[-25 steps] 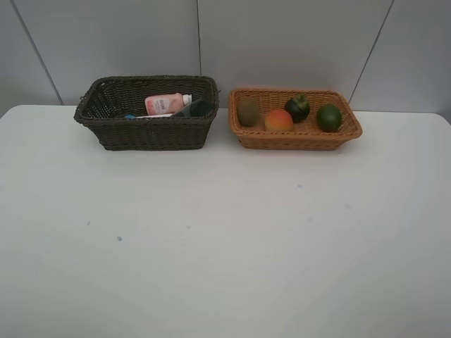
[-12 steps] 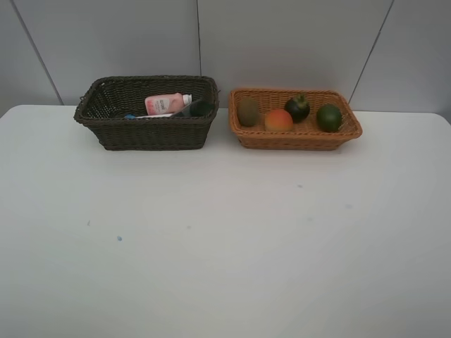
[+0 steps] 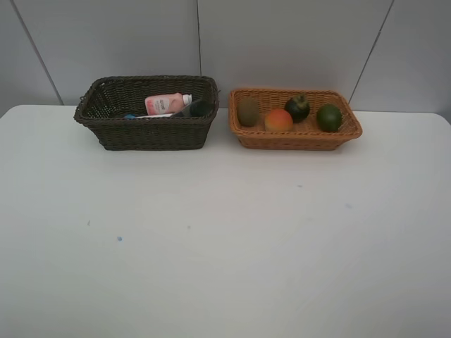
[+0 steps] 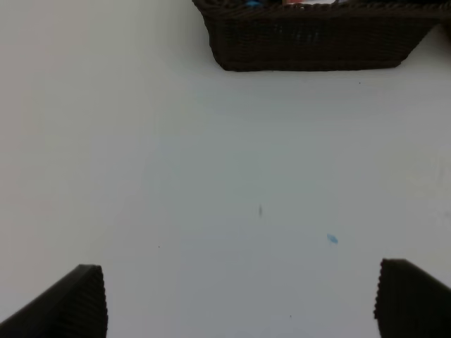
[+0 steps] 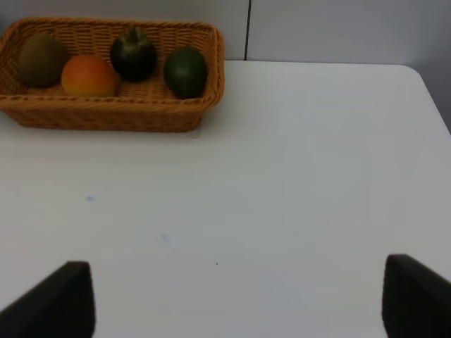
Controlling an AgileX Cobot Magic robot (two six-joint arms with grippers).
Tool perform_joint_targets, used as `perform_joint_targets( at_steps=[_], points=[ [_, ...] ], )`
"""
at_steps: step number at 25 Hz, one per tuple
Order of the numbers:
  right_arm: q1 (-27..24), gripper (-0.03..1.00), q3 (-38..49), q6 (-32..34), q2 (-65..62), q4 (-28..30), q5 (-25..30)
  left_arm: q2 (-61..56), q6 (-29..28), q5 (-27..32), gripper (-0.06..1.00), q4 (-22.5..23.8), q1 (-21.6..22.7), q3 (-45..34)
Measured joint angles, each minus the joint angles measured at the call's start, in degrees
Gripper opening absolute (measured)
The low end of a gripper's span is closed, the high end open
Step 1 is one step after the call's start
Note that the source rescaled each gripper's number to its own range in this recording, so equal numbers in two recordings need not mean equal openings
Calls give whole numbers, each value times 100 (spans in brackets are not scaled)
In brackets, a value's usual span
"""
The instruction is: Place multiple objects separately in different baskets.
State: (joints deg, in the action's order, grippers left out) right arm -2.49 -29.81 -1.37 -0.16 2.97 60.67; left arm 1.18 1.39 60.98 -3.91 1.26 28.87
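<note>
Left tool [image 4: 239, 299]: 2 black fingers [image 4: 77, 303], ribbed inner faces. Right tool [image 5: 236, 299]: 2 black fingers [image 5: 416, 296], blurred, no markings visible.

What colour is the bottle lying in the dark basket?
Pink with a white cap, clearest in the exterior high view.

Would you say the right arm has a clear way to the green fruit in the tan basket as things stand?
Probably yes. The right gripper is open and empty, with bare table ahead. The green fruit sits uncovered at the end of the shallow tan basket, beside the mangosteen.
</note>
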Motion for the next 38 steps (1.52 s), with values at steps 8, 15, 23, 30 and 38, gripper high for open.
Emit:
perform_joint_targets(
  at_steps=[8,15,23,30,38],
  points=[
    [0,99,0,0,0,0,0,0,0,0,100,0,0,0],
    [0,99,0,0,0,0,0,-133,0,0,100,0,0,-11],
    [0,99,0,0,0,0,-5,-153,0,0,100,0,0,-11],
    [0,99,0,0,0,0,-5,-159,0,0,100,0,0,-11],
    [0,99,0,0,0,0,-5,-159,0,0,100,0,0,-11]
  ],
)
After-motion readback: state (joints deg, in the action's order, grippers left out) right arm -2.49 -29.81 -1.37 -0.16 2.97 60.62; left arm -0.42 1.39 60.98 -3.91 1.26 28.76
